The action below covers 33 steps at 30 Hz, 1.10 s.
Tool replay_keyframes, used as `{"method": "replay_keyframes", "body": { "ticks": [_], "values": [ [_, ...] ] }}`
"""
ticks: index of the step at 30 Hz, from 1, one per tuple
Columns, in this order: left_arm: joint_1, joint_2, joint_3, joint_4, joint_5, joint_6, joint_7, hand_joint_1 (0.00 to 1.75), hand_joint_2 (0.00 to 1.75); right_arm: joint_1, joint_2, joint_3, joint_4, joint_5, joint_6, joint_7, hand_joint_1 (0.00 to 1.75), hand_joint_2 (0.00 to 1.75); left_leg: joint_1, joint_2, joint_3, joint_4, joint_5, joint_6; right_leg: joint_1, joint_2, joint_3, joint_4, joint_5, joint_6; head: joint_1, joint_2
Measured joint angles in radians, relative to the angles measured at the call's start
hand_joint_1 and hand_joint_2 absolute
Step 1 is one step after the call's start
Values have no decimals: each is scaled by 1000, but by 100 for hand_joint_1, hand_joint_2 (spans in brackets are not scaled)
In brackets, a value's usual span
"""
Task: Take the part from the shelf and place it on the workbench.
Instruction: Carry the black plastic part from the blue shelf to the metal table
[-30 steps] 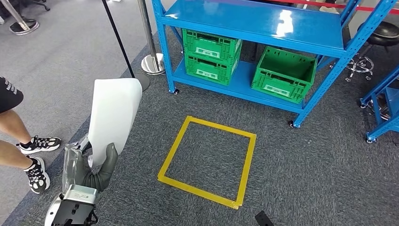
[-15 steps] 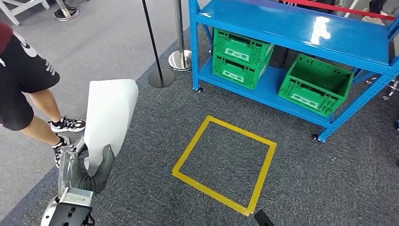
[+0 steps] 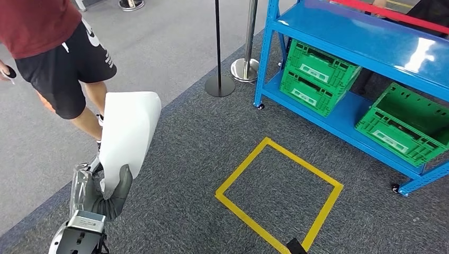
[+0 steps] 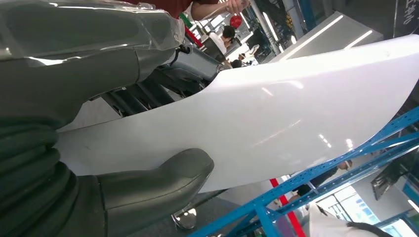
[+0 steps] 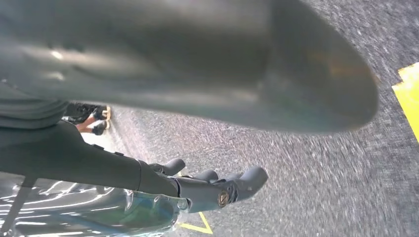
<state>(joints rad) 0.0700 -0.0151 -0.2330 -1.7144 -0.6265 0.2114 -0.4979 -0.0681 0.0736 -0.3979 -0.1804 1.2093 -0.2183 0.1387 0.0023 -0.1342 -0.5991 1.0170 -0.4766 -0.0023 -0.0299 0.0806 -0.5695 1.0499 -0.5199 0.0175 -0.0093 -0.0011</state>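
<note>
Part (image 3: pixel 128 132): a white, glossy, curved panel, standing upright in my left hand (image 3: pixel 108 191), above grey carpet and well apart from the blue shelf (image 3: pixel 365 42). My thumb (image 4: pixel 158 180) presses one face near its lower end, my darker fingers (image 4: pixel 148 91) back the other. It looks thin, stiff, light and slippery, so I judge this low grip could let it tip. My right hand (image 5: pixel 217 190) hangs with fingers loosely apart, holding nothing.
</note>
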Motion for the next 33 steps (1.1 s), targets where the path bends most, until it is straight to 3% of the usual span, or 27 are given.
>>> {"method": "replay_keyframes", "body": {
  "ticks": [2, 4, 6, 8, 9, 10, 11, 13, 15, 17, 19, 21, 23, 24, 25, 26, 28, 30, 32, 33],
  "values": [
    [3, 0, 3, 0, 51, -39, 5, 175, 175, 0, 2, -4, -1, -6, 1, -5, 0, 0, 3, -13, -6, -1, 2, -9, 1, -21, 6, -3, 3, -8, 0, 0],
    [3, -1, 12, 2, 161, -114, 4, 175, 175, 0, 3, -9, -2, -7, 3, -10, 0, 0, 0, 34, -26, 34, -17, -18, -2, -46, 11, -6, 4, -19, -9, 0],
    [0, -4, 28, 9, 281, -189, -4, 175, 175, 3, 5, -11, -2, -4, 3, -11, 0, 0, 0, 104, -84, 145, -70, -26, 0, -74, 14, -7, 2, -27, -19, 0],
    [-1, -6, 43, 21, 343, -229, -10, 175, 175, 6, 5, -14, -2, -2, 3, -10, 0, 0, 2, 128, -149, 262, -108, -30, 3, -103, 14, -7, -2, -29, -20, 0],
    [0, -6, 50, 28, 364, -244, -12, 175, 175, 6, 5, -16, -2, -2, 2, -9, 0, 0, 2, 131, -159, 275, -103, -29, 3, -117, 15, -7, -3, -29, -20, 0],
    [0, -7, 58, 34, 393, -268, -11, 175, 175, 6, 5, -17, -2, 0, 0, -10, 0, 0, 2, 134, -146, 247, -79, -27, 4, -130, 17, -7, -6, -29, -20, 0],
    [-1, -9, 67, 41, 441, -306, -10, 175, 175, 4, 5, -17, -2, 2, -3, -11, 0, 0, 0, 143, -113, 183, -45, -23, 5, -142, 20, -7, -8, -28, -20, 0],
    [-1, -15, 90, 58, 579, -417, -12, 175, 175, 0, 7, -18, -2, 9, -8, -13, 0, 0, -11, 180, -40, 46, 1, -11, 8, -163, 28, -9, -14, -23, -20, 0],
    [0, -27, 117, 83, 744, -557, -15, 175, 175, -4, 7, -18, -2, 14, -8, -12, 0, 0, -21, 196, -13, -5, 6, 0, 9, -179, 34, -13, -18, -14, -20, 0],
    [6, -43, 145, 110, 903, -691, -13, 175, 175, -7, 9, -20, -3, 17, -4, -11, 0, 0, -20, 174, -7, -14, 10, 10, 8, -191, 43, -20, -22, -3, -21, 0],
    [8, -63, 166, 137, 1004, -776, -6, 175, 175, -9, 9, -22, -3, 17, -1, -15, 0, 0, -13, 152, 9, -31, 18, 20, 6, -158, 42, 1, -40, 4, -20, 0],
    [0, -88, 176, 180, 1064, -821, 8, 175, 175, -7, 7, -24, -3, 19, -1, -21, 0, 0, -9, 126, 19, -39, 21, 27, 6, -105, -4, 101, -91, 7, -14, 0],
    [-5, -110, 180, 232, 1116, -865, 19, 175, 175, -4, 4, -25, -3, 26, 2, -17, 0, 0, -9, 98, 20, -38, 20, 30, 7, -86, -74, 226, -134, 8, -11, 0],
    [-4, -119, 182, 256, 1133, -883, 21, 175, 175, -3, 2, -25, -3, 30, 5, -12, 0, 0, -9, 83, 20, -37, 19, 30, 7, -85, -95, 251, -131, 8, -11, 0],
    [-4, -126, 183, 276, 1140, -895, 20, 175, 175, -4, 0, -25, -3, 33, 9, -6, 0, 0, -8, 68, 21, -36, 18, 29, 7, -83, -97, 236, -108, 9, -11, 0],
    [-4, -133, 185, 292, 1141, -901, 19, 175, 175, -5, -2, -25, -3, 35, 13, -1, 0, 0, -6, 53, 23, -33, 16, 26, 6, -78, -81, 185, -69, 9, -11, 0],
    [-4, -145, 189, 312, 1143, -905, 17, 175, 175, -8, -6, -25, -3, 37, 17, 2, 0, 0, -4, 26, 19, -20, 7, 16, -1, -36, -30, 54, -3, 13, -9, 0],
    [-2, -152, 197, 320, 1146, -906, 16, 175, 175, -11, -7, -25, -2, 37, 16, -5, 0, 0, -4, 4, 7, -7, 2, 6, -4, -4, -7, 0, 13, 9, -9, 0],
    [0, -155, 210, 323, 1148, -906, 16, 175, 175, -15, -6, -27, -3, 34, 15, -16, 0, 0, -2, -12, 0, -4, 3, 0, -2, -17, -6, 2, 12, -2, -10, 0],
    [2, -156, 217, 324, 1149, -906, 16, 175, 175, -18, -6, -28, -3, 33, 14, -20, 0, 0, -3, 3, -4, -1, 1, -3, -2, -27, -5, 2, 13, -8, -10, 0]
  ]
}}
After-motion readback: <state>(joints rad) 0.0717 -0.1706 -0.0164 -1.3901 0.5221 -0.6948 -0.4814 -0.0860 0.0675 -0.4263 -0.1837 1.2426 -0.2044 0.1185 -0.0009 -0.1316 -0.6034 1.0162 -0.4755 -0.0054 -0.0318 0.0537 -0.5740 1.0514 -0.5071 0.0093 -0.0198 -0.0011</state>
